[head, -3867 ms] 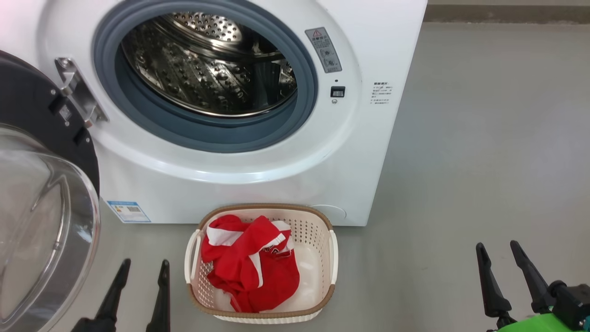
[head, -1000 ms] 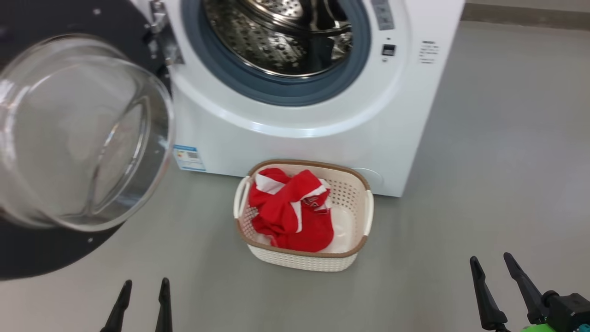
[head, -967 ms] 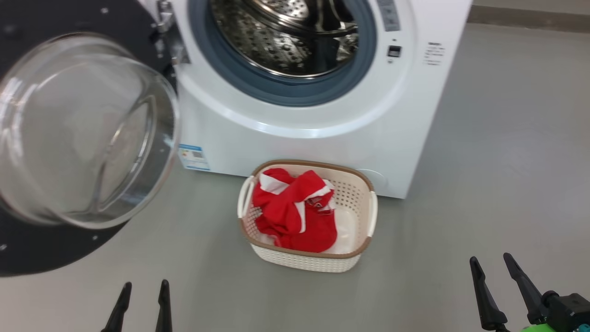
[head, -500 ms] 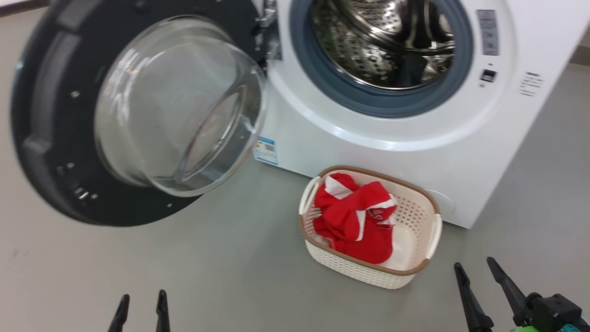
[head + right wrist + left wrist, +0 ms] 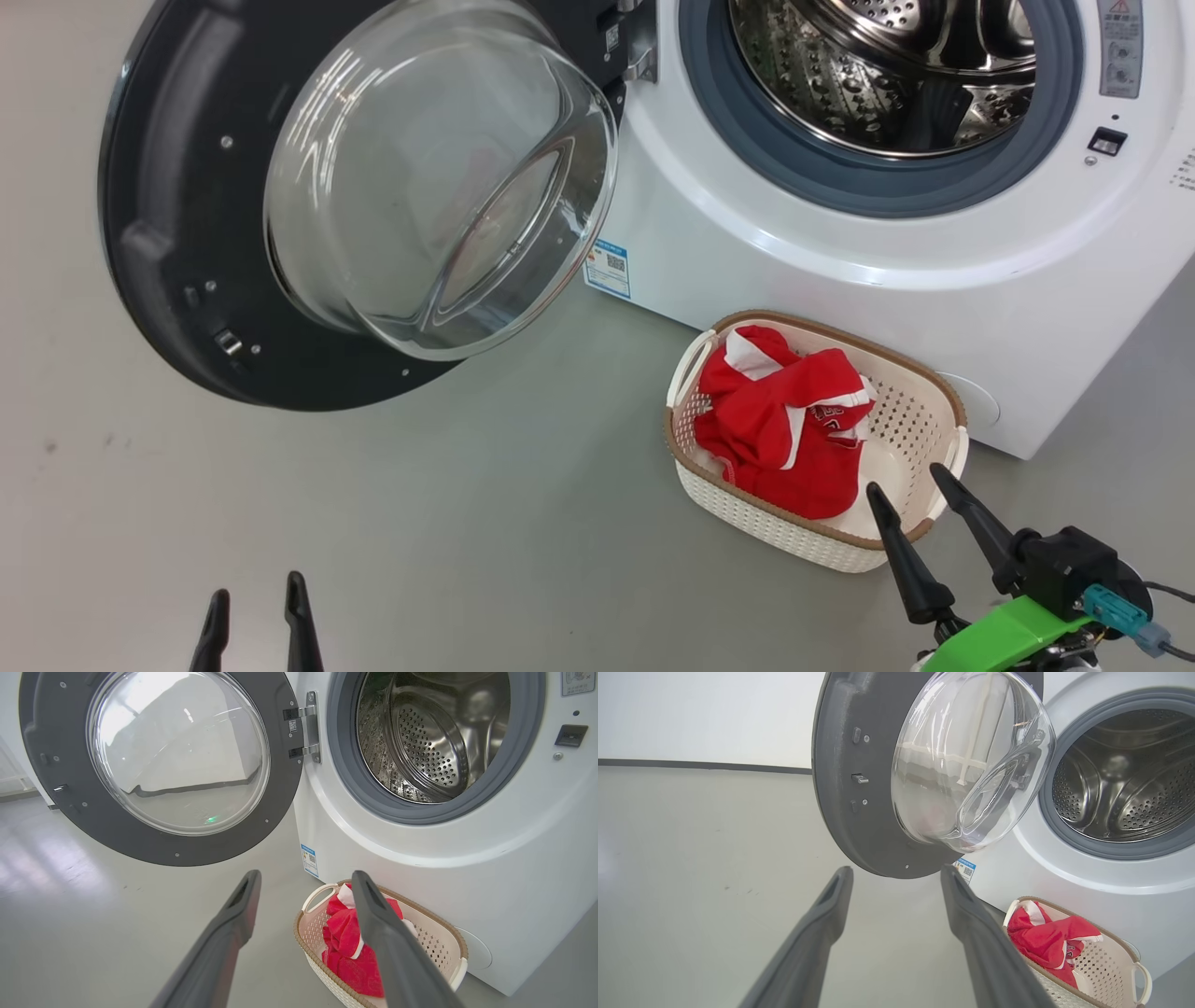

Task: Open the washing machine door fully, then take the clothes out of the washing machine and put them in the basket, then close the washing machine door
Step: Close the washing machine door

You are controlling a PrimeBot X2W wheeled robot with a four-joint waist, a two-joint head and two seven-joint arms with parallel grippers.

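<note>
Two arms low in the head view, jaws of both spread wide, nothing held. Left gripper (image 5: 257,593) at lower left, fingers straight up over bare floor (image 5: 467,523). Right gripper (image 5: 906,478) at lower right, leaning left, tips overlapping the basket (image 5: 934,373) corner. Clothes (image 5: 784,420) heaped in the basket before the washing machine (image 5: 840,280). Washing machine door (image 5: 168,233) swung wide. Blue label (image 5: 608,269) and grey warning sticker (image 5: 1118,47) with red triangle, print unreadable.
</note>
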